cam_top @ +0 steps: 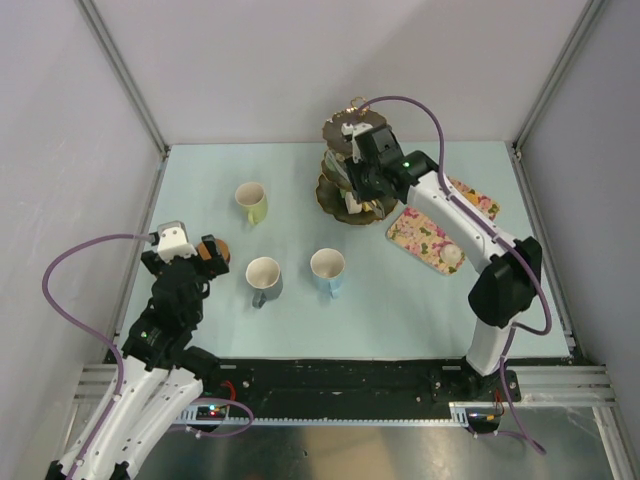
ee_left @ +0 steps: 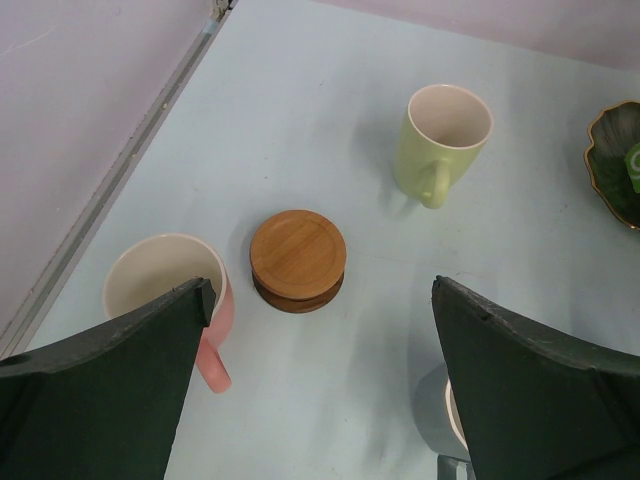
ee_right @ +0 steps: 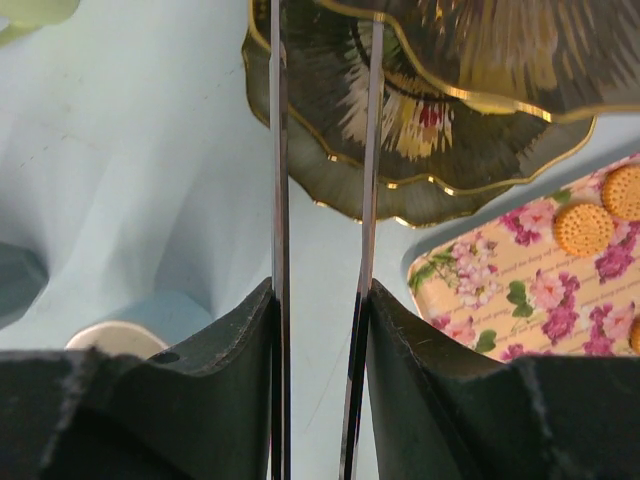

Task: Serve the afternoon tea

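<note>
My left gripper [cam_top: 207, 254] [ee_left: 322, 288] is open and empty, hovering over a stack of round brown coasters [ee_left: 298, 254] [cam_top: 223, 250]. The pink mug [ee_left: 165, 283] stands left of the stack, the yellow-green mug [ee_left: 444, 140] [cam_top: 252, 203] farther off, and the grey mug [ee_left: 436, 410] [cam_top: 264, 278] sits half hidden behind my right finger. The blue mug [cam_top: 328, 270] stands mid-table. My right gripper [cam_top: 358, 172] [ee_right: 320, 292] is shut on metal tongs [ee_right: 281, 150], whose blades reach over the dark gold-rimmed stand [ee_right: 330, 160] [cam_top: 352, 165]. The tong tips are out of view.
A floral tray [ee_right: 520, 300] [cam_top: 428, 240] with round biscuits lies right of the stand. The metal wall rail [ee_left: 120, 170] runs along the table's left edge, close to the pink mug.
</note>
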`<state>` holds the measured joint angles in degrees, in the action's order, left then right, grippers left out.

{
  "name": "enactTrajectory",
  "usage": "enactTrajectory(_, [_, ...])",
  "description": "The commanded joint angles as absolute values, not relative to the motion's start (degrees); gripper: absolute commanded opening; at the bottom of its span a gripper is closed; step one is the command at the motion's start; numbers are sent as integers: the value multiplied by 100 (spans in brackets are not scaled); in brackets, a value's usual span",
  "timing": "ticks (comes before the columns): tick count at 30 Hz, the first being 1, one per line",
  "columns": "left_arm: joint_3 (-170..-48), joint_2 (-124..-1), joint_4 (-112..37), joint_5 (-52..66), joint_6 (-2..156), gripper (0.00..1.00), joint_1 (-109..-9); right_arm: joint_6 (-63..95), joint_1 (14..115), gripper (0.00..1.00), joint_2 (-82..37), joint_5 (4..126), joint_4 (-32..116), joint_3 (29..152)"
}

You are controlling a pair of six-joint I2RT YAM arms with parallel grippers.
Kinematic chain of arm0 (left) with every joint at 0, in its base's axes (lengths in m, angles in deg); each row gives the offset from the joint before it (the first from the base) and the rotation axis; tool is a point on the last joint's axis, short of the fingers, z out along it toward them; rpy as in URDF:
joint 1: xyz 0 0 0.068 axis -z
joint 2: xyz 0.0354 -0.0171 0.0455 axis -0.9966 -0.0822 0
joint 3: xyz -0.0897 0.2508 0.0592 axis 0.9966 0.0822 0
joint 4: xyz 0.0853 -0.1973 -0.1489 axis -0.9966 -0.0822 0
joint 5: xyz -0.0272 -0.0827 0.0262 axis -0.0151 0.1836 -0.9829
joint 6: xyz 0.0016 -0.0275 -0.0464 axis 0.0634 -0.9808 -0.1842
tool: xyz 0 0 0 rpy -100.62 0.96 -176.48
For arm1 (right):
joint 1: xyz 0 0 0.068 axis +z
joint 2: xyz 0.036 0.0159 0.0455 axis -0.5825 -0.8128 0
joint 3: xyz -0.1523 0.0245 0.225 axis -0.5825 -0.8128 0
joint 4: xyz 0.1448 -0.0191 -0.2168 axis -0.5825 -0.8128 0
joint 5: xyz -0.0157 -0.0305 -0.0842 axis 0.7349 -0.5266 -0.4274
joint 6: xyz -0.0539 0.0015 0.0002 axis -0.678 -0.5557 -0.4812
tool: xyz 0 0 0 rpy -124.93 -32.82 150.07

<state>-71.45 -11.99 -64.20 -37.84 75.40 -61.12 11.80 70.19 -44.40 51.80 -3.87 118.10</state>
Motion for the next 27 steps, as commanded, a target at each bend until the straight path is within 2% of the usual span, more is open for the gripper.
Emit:
enactTrajectory(1, [-7130, -1189, -6253, -3831, 7636, 98, -6083, 1234, 7023, 35, -4723, 4694, 217, 12193])
enactTrajectory(12, [-7125, -1211, -6255, -3853, 7642, 98, -6085, 1389, 6950, 38, -5054, 4173, 641, 12080])
enactTrajectory(27, [-7123, -1195, -6257, -3837, 7644, 98, -6085, 1446, 7083, 50, -4652, 4340, 675, 11646])
